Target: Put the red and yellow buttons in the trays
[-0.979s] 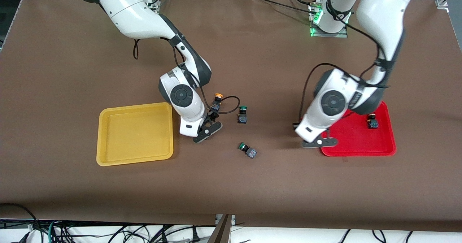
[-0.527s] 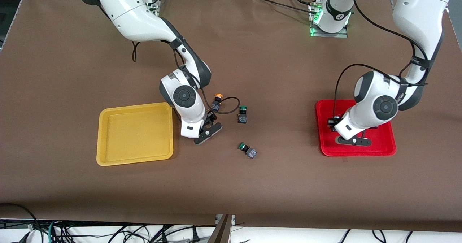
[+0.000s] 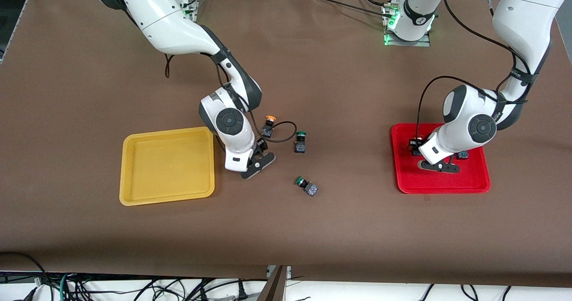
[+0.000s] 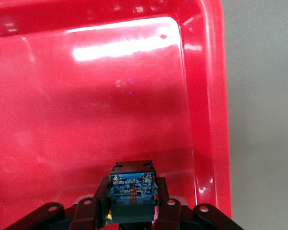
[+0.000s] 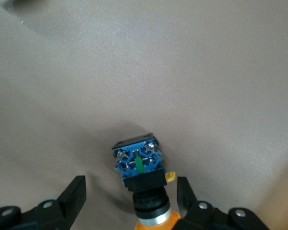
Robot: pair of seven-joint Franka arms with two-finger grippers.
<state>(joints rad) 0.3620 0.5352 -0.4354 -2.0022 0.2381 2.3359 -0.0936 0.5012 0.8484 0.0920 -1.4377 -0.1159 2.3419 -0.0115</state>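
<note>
Now the left claw [image 4: 132, 211] grips a black-bodied button [image 4: 132, 191] over the red tray [image 4: 206, 120] — right claw [image 5: 132, 194] spread.

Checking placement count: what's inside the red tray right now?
In the red tray one button peeks out beside the left gripper, which is shut on a second button over the tray floor. The arm covers part of the tray, so more could be hidden.

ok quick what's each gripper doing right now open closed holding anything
Left gripper: shut on a button, over the red tray.
Right gripper: open, fingers on either side of a yellow-capped button on the table, not yet gripping it.
</note>
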